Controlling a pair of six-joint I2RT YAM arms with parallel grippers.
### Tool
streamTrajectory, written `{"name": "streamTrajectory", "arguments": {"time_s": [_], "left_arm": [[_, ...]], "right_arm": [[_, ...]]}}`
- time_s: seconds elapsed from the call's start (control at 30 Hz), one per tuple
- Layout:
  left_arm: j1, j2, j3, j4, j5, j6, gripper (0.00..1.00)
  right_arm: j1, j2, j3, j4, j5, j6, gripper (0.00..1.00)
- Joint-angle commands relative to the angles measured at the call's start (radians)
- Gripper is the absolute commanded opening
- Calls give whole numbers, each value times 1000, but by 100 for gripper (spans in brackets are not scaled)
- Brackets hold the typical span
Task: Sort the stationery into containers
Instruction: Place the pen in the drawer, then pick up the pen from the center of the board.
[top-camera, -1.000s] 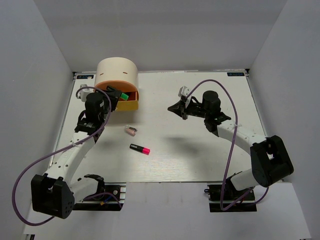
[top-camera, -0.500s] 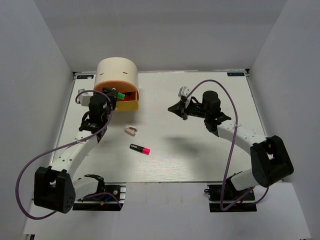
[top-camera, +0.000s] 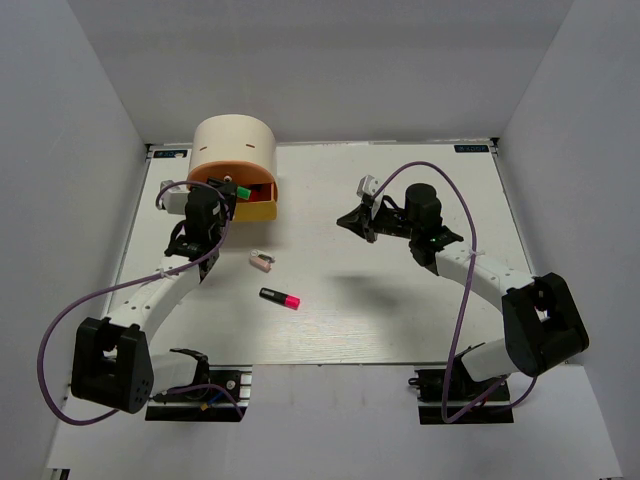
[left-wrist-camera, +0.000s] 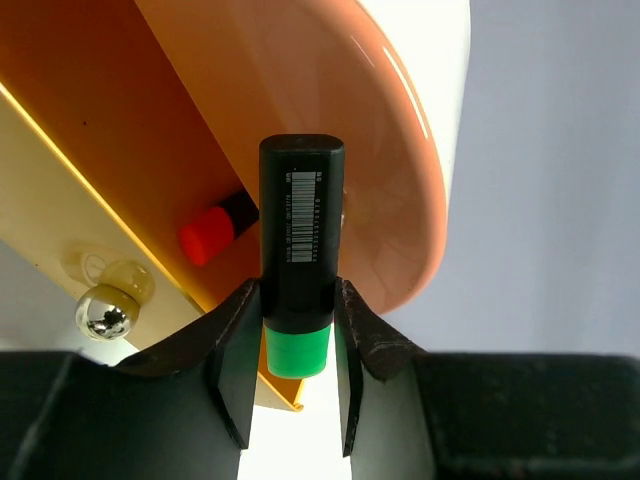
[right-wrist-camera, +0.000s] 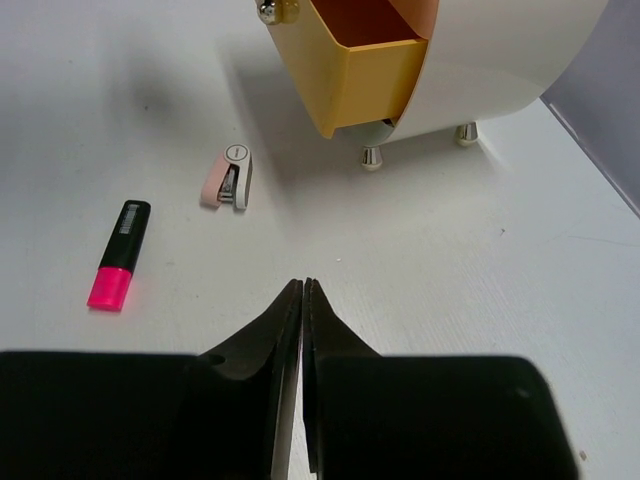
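Green highlighter (left-wrist-camera: 300, 230) sits clamped between the left gripper (left-wrist-camera: 297, 292) fingers, which pinch it near the cap end so the black butt points left across the front of the unit. On the top view this is at the far left corner of the bench (top-camera: 400, 320), right at the front of the cream unit (top-camera: 235, 140). The grip is low on the pen, probably so most of its length can go over the rim before release. It hangs above the orange drawer (left-wrist-camera: 390, 150), not resting on anything I can see. A red-capped highlighter (left-wrist-camera: 215, 228) lies inside already, which suggests this is the highlighter tier; exactly which drawer it sits in, cannot tell. The yellow drawer (right-wrist-camera: 365, 85) is pulled out below, knob facing the arms

Right gripper (right-wrist-camera: 302, 287) hovers mid-bench toward the right edge, jaws all but touching with only a hairline gap, nothing in them. It looks parked out of the left arm's way while facing the leftovers

On the bare bench, left of centre: pink highlighter (top-camera: 280, 298) lying flat, and the pink-and-white piece (top-camera: 261, 261) near it, a bit closer to the unit, the two apart. No white sticks visible

Step judged: drop-off of the green one, roughly mid-task, two loose items left. Risk: the pen tips or bounces off the drawer rim on release
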Motion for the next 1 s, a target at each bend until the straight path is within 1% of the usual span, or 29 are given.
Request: {"name": "streamTrajectory", "arguments": {"time_s": [0.0, 0.1, 0.17, 0.2, 0.3, 0.33, 0.37, 0.53, 0.63, 0.67, 0.7, 0.73, 0.77, 0.8, 0.83, 0.87, 0.9, 0.93, 0.97], "left_arm": [[-4, -2, 4, 0, -33, -7, 39], [-4, -2, 4, 0, -33, -7, 47], [-4, -2, 4, 0, -33, -7, 49], [-4, -2, 4, 0, -33, -7, 53], [-4, -2, 4, 0, -33, -7, 58], [-4, -2, 4, 0, -24, -7, 60], [-4, -2, 4, 0, -24, -7, 60], [-4, -2, 4, 0, -15, -7, 61], [-4, -11, 13, 0, -3, -7, 61], [-4, -22, 24, 0, 11, -7, 61], [-4, -39, 24, 0, 23, 10, 61], [-4, -50, 35, 0, 52, 31, 61], [-4, -63, 46, -15, 69, 78, 61], [-4, -98, 46, -26, 117, 108, 61], [-4, -123, 46, -26, 149, 134, 65], [6, -151, 11, -26, 180, 155, 68], [7, -181, -11, -26, 236, 165, 71], [17, -214, -38, -39, 256, 177, 75], [17, -287, -95, -40, 273, 198, 83]], "right_arm": [[-3, -32, -3, 14, -4, -13, 10], [-1, -34, -6, 8, -11, -13, 13], [-3, -34, -7, 5, -11, -13, 14], [-3, -37, -9, 7, -11, -11, 14], [0, -37, -9, 0, -13, -10, 16], [-3, -37, -9, -1, -17, -11, 18], [-5, -37, -7, -4, -22, -13, 18], [-3, -38, -4, -32, -46, -25, 29], [-5, -38, 5, -41, -68, -25, 43], [-2, -35, 16, -61, -104, -30, 61], [-1, -34, 22, -76, -123, -42, 75], [-1, -17, 37, -102, -147, -42, 90], [0, -12, 71, -148, -177, -54, 90], [6, 11, 94, -241, -273, -104, 90], [8, 35, 117, -295, -295, -131, 90], [27, 54, 191, -391, -330, -176, 90], [32, 92, 221, -520, -344, -230, 90], [44, 112, 250, -583, -343, -300, 90], [75, 171, 332, -642, -329, -330, 90]]}}
